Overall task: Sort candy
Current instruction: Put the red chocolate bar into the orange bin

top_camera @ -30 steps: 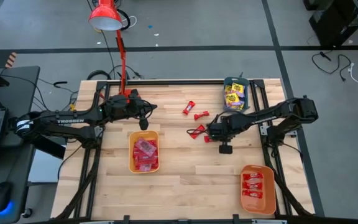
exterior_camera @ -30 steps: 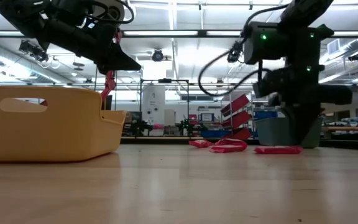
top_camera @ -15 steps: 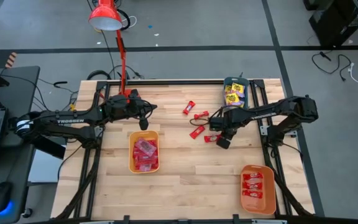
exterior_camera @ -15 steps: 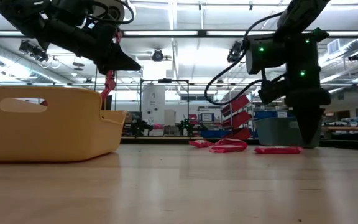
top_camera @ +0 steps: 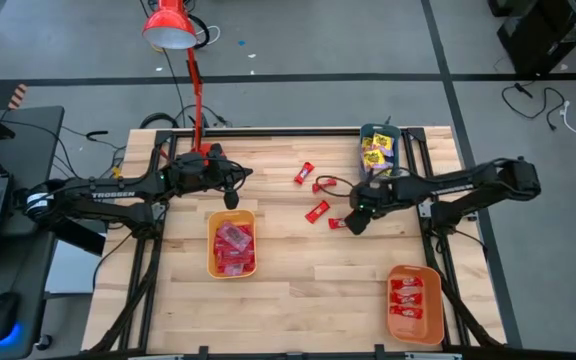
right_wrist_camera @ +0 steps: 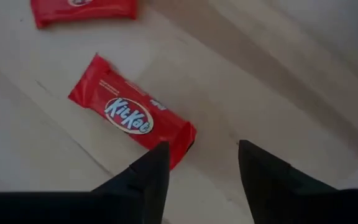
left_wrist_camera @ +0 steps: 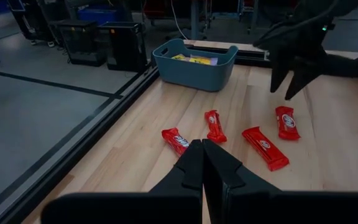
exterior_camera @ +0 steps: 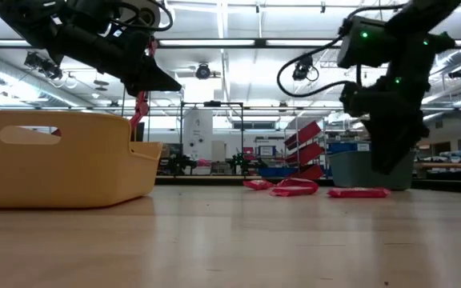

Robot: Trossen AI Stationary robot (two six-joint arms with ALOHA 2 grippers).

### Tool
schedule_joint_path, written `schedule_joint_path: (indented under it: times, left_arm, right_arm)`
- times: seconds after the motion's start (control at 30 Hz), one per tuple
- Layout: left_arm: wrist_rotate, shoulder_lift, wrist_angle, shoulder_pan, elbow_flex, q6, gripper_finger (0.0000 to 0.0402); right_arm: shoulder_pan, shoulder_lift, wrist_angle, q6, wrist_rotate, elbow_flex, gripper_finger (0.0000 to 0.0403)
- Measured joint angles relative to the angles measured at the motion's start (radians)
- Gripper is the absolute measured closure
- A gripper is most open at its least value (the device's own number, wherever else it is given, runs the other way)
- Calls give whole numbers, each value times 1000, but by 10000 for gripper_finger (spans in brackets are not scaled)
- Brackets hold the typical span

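Four loose red candy bars on the bare wooden surface, between teal tray and yellow tray. Light, flat, probably slippery wrappers; best pinched across the short width. Right end effector now spread open above one bar, closed a second ago. Left end effector shut, parked.

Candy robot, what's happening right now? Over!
Right gripper open, hovering over a red candy bar on the table. Left gripper shut, waiting above the yellow tray. Nothing blocking.
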Motion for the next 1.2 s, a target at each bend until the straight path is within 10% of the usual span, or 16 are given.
schedule_joint_path:
  times: [0.67, 1.2]
  left_arm:
    - [0, 0, 2, 0, 0, 1, 400]
    - [0, 0, 0, 0, 0, 1, 400]
  right_arm:
    - [26, 17, 286, 214, 20, -158, 240]
    - [68, 104, 354, 179, 109, -155, 396]
